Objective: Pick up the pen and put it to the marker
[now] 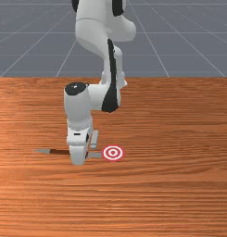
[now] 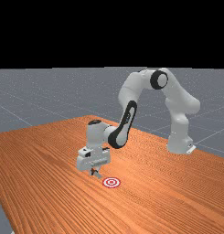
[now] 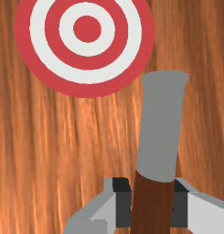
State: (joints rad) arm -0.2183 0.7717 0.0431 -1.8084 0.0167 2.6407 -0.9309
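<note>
In the far view the gripper is low over the table, beside the round red-and-white marker. The wrist view has the gripper shut on the pen, a pad against each side of its brown shaft. The pen's grey end sticks out past the fingers and stops beside the marker. In the front view the pen runs sideways behind the hand, which hides its middle; its grey end at the right stops just short of the marker. Whether the pen touches the wood, I cannot tell.
Wood-grain table surrounds the marker on every side. In the far view the arm's base stands at the right, and the table's edge runs down the left.
</note>
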